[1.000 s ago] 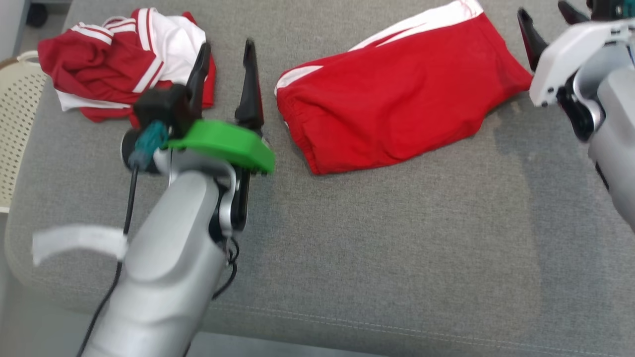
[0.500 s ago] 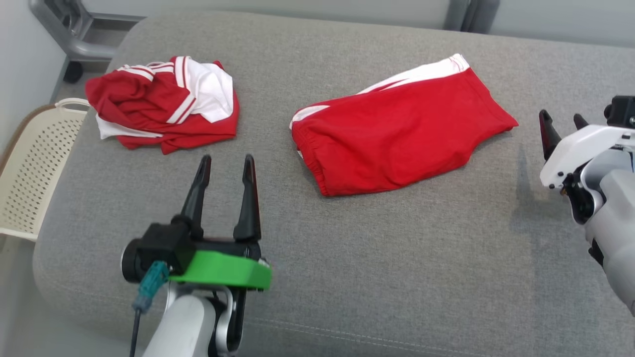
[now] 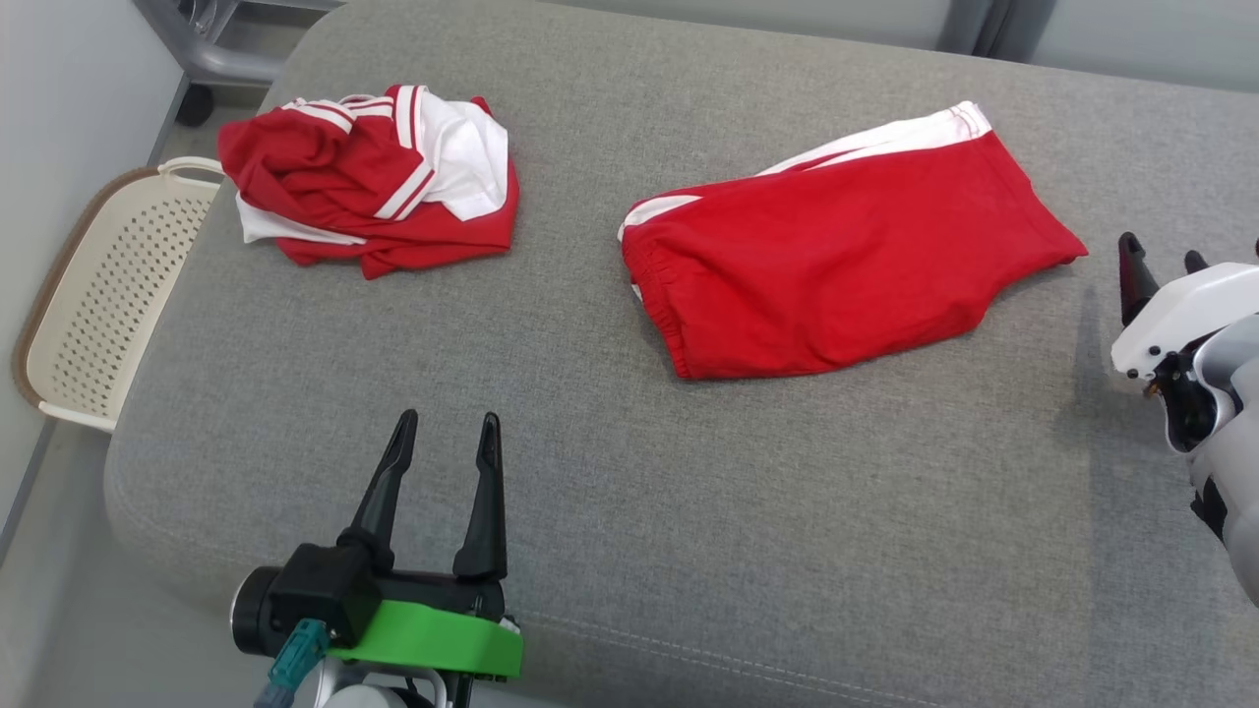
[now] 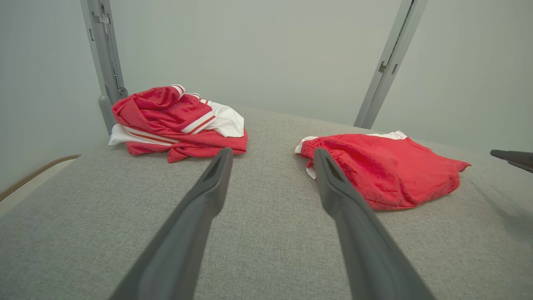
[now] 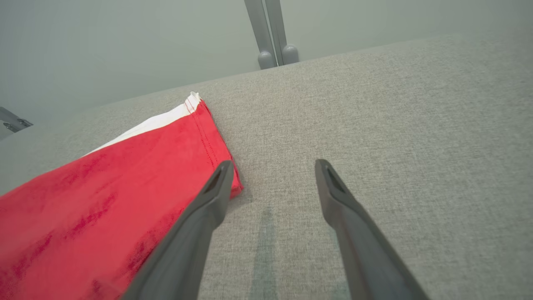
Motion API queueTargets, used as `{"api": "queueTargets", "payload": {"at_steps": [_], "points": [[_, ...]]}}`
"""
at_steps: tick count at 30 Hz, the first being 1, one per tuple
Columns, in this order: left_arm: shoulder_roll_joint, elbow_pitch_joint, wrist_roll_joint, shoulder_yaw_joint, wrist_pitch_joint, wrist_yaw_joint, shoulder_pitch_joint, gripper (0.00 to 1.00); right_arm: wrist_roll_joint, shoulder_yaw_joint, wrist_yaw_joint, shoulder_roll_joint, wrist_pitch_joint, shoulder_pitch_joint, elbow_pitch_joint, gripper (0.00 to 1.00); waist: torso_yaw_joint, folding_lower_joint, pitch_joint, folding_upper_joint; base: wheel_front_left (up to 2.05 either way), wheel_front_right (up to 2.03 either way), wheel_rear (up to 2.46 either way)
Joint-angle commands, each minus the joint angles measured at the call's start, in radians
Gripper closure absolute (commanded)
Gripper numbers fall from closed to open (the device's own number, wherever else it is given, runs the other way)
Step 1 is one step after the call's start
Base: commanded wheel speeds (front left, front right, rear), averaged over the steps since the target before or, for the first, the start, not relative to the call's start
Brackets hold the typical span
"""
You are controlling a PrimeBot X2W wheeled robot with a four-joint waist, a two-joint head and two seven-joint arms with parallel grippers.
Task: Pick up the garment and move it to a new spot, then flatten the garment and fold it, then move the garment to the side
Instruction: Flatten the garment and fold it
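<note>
Red shorts [image 3: 836, 265] lie folded on the grey cushion [image 3: 689, 511], long axis running left-right, leg hem just beside the nearer right gripper [image 3: 1161, 249], waistband well ahead of the left gripper [image 3: 448, 420], both spread-fingered and empty.

Broad grey fabric cushion [image 3: 689, 511] with rounded corners and a stitched seam [image 3: 787, 667] along its near edge. On the far side is a plain pale wall [image 4: 266, 50] in soft, even light, crossed by slanting grey metal posts [image 4: 389, 62]. At far left stands a grey metal frame [image 3: 211, 59] on a dark caster [image 3: 197, 103]. Left of the cushion, lower down, is a cream perforated basket [image 3: 98, 295] with a brown rim, on a pale floor [image 3: 59, 629].
</note>
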State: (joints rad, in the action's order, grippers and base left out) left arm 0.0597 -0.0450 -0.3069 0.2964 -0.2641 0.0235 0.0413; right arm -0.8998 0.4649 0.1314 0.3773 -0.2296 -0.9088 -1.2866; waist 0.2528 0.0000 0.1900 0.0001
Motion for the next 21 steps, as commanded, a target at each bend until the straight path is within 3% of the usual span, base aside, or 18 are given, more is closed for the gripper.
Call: {"api": "queueTargets", "payload": {"at_steps": [1, 9, 21], "points": [[-0.002, 0.012, 0.014, -0.001, -0.001, -0.009, -0.007, 0.0, 0.005, -0.01, -0.001, 0.014, 0.008, -0.015, -0.005, 0.0, 0.03, 0.0, 0.037, -0.0001, 0.0, 0.0, 0.0], [-0.008, 0.018, 0.016, 0.016, -0.001, -0.02, 0.027, 0.0, 0.053, -0.051, -0.001, 0.027, 0.078, -0.023, -0.006, 0.0, 0.059, 0.0, 0.098, -0.0001, 0.0, 0.0, 0.0], [-0.009, 0.02, -0.022, 0.041, -0.001, 0.007, 0.054, 0.0, 0.169, -0.111, -0.001, 0.022, 0.112, -0.06, -0.007, 0.0, 0.078, 0.0, 0.127, -0.0001, 0.0, 0.0, 0.0]]}}
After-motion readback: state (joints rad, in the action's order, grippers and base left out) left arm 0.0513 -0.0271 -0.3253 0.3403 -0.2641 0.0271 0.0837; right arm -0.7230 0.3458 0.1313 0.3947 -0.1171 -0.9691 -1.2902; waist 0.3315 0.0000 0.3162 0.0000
